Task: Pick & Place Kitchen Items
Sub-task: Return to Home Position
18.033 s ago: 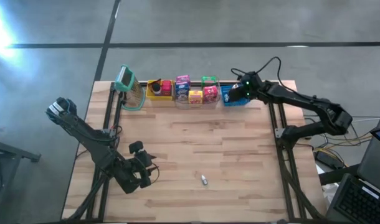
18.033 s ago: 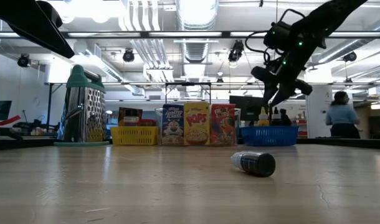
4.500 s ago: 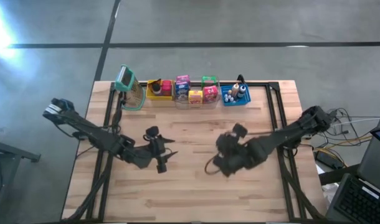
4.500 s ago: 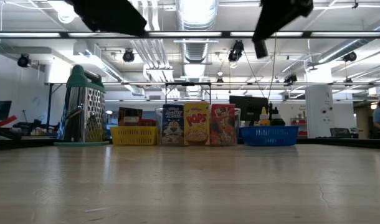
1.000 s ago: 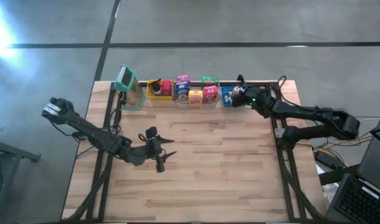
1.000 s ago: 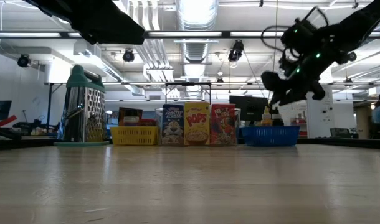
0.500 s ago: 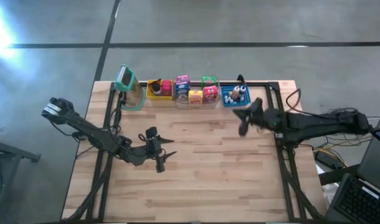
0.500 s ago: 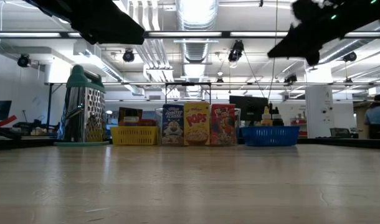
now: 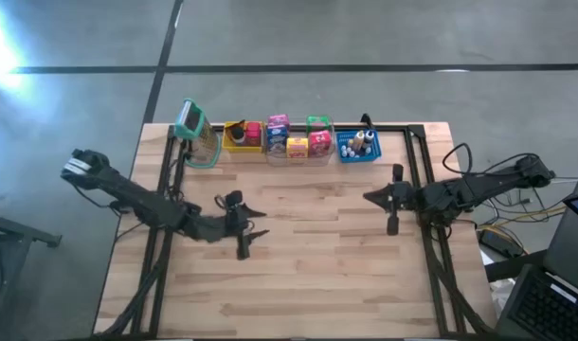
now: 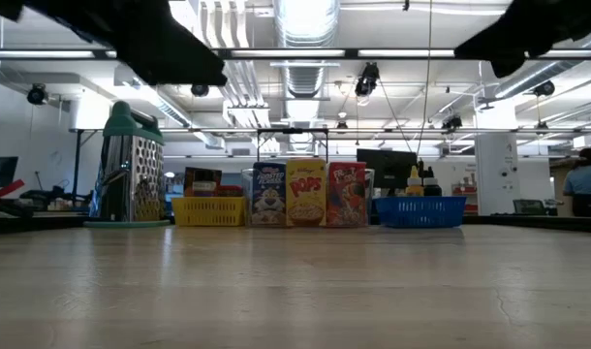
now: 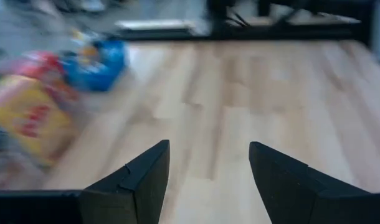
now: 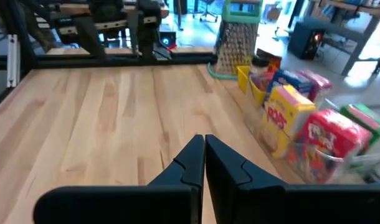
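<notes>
The kitchen items are sitting in the bins at the far edge of the table. We are judging them light, stiff and slick (pinch boxes across flat faces). The right gripper is hanging clenched and empty, the left gripper gaping.

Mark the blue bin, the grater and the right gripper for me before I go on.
blue bin [image 10: 419,211], low view, on its front wall.
grater [image 10: 131,182], low view, on its metal face.
right gripper [image 12: 204,142], right wrist view, between its shut fingertips.
</notes>
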`<move>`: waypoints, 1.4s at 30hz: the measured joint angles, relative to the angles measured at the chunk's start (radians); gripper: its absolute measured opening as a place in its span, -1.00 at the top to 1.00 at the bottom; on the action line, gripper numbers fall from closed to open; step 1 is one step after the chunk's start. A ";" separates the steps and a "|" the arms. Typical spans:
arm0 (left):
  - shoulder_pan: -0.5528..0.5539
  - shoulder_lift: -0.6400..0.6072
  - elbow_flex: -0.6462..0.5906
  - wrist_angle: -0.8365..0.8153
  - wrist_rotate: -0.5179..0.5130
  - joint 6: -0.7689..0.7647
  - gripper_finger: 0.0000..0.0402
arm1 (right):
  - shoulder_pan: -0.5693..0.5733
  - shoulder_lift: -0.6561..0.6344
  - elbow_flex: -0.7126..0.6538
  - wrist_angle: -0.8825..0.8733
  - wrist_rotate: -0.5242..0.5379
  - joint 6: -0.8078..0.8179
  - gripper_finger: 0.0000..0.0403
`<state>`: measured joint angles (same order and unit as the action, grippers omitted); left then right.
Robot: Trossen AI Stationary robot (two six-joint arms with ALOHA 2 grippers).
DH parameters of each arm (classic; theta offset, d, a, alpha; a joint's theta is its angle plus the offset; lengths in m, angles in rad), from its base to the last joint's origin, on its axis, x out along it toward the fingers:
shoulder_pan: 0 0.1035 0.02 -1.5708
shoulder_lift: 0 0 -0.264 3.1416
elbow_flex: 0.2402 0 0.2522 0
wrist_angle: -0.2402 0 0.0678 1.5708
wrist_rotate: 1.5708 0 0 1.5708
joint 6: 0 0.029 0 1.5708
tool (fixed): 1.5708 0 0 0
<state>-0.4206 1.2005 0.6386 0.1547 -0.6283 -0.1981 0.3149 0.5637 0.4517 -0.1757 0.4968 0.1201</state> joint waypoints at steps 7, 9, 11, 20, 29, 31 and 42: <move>0.220 -0.165 -0.181 0.231 0.494 0.173 -0.12 | -0.001 -0.135 -0.080 0.019 -0.002 -0.053 0.96; 0.269 -0.225 -0.250 0.306 0.532 0.210 -0.12 | -0.001 -0.167 -0.114 0.069 -0.004 -0.080 0.96; 0.311 -0.288 -0.308 0.326 0.538 0.217 -0.12 | -0.005 -0.191 -0.144 0.109 -0.009 -0.116 0.96; 0.383 -0.507 -0.489 0.243 0.492 0.213 -0.12 | -0.072 -0.250 -0.184 0.018 -0.004 -0.138 0.96; 0.430 -0.601 -0.560 0.135 0.404 0.240 -0.12 | -0.074 -0.274 -0.131 -0.083 0.002 -0.118 0.96; 0.430 -0.604 -0.568 0.135 0.376 0.258 -0.12 | -0.074 -0.271 -0.130 -0.081 0.002 -0.127 0.96; 0.430 -0.603 -0.596 0.113 0.373 0.214 -0.12 | -0.073 -0.268 -0.130 -0.082 0.001 -0.116 0.96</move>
<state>0.0093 0.5980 0.0425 0.2674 -0.2556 0.0162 0.2417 0.2962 0.3218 -0.2578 0.4979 0.0041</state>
